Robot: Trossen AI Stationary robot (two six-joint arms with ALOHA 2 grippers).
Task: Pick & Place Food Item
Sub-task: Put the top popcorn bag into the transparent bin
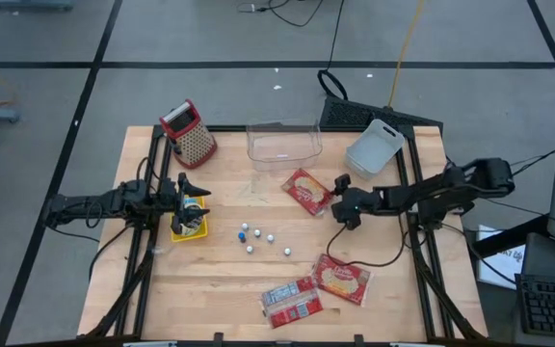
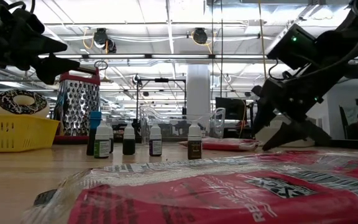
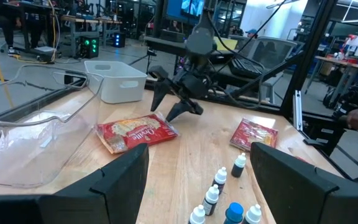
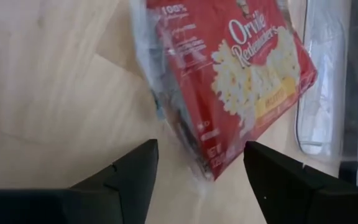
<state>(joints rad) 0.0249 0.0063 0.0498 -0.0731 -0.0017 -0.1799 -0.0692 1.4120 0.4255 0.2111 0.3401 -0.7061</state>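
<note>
A red popcorn packet in clear wrap [image 1: 306, 190] [image 4: 241, 81] lies flat on the wooden table, right of centre and toward the far side. My right gripper [image 1: 342, 200] [image 4: 201, 158] slants down at the packet's right-hand end, open, its fingers standing on either side of the packet's corner [image 4: 207, 168] without plainly touching it. The left wrist view shows it hovering over that end [image 3: 174, 104]. My left gripper [image 1: 200, 188] [image 3: 199, 155] waits open and level at the table's left, above a yellow basket [image 1: 189, 227].
A clear plastic tub [image 1: 284, 143] and a white bin [image 1: 374, 146] stand at the far edge, a box grater [image 1: 189, 130] at far left. Several small dropper bottles [image 1: 256, 237] stand mid-table. Two more red packets [image 1: 342, 280] [image 1: 290, 301] lie near the front edge.
</note>
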